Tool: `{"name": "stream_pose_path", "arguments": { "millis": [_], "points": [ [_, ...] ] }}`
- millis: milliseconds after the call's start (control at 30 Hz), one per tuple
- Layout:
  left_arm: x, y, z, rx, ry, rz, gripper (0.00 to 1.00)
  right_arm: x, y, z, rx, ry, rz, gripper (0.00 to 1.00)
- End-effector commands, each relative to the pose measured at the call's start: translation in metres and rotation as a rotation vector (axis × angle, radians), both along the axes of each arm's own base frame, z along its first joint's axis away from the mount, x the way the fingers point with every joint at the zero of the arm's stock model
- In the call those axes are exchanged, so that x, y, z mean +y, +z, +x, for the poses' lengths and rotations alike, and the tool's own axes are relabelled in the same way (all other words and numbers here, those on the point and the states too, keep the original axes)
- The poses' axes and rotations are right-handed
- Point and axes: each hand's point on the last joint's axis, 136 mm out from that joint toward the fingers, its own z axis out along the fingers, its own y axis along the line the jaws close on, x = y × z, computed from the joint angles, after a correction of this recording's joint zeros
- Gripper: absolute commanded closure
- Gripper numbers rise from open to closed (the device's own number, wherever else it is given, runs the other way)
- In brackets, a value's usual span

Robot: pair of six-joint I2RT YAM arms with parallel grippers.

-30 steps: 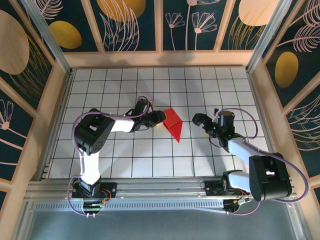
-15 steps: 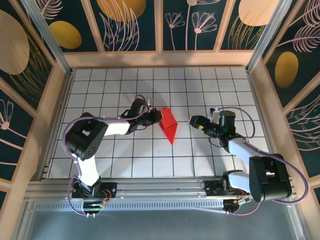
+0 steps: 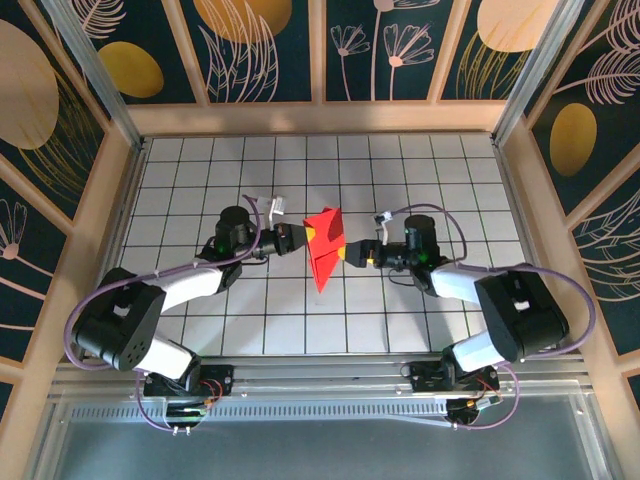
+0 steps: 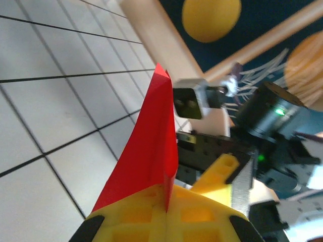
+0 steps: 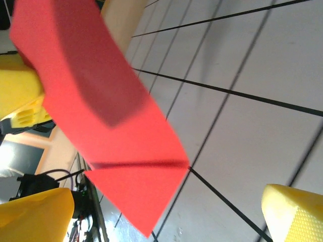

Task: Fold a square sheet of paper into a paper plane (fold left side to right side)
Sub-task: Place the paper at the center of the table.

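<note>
Item one — folded red paper (image 3: 323, 252), a creased, pointed shape, raised on edge over the middle of the white grid table (image 3: 190, 180), between the two grippers. We cannot tell whether its lower tip touches the tiles. Item two: left gripper (image 3: 303, 238), its yellow fingers (image 4: 131, 217) clamped tight on the paper's left edge. Item three: right gripper (image 3: 350, 253), just beside the paper's right side, its yellow fingers (image 5: 298, 212) spread wide and gripping nothing — we see the paper just ahead of them.
</note>
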Motion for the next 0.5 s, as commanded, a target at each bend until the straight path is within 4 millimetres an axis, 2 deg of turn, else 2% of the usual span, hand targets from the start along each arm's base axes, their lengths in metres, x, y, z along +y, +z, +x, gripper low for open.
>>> {"name": "stream_pose_path", "arguments": {
  "millis": [0, 100, 233, 467],
  "points": [
    [-0.004, 0.015, -0.016, -0.086, -0.102, -0.028, 1.0, 0.022, 0.03, 0.002, -0.128, 0.093, 0.076, 0.07],
    [0.0, -0.001, -0.008, -0.048, -0.049, 0.027, 1.0, 0.03, 0.034, 0.0, -0.125, 0.125, 0.096, 0.15],
    [0.006, -0.023, 0.004, -0.001, 0.026, 0.097, 1.0, 0.03, 0.036, 0.001, -0.122, 0.125, 0.071, 0.26],
    [0.008, -0.041, 0.01, 0.043, 0.054, 0.143, 1.0, 0.03, 0.037, 0.008, -0.111, 0.115, 0.003, 0.43]
  ]
}}
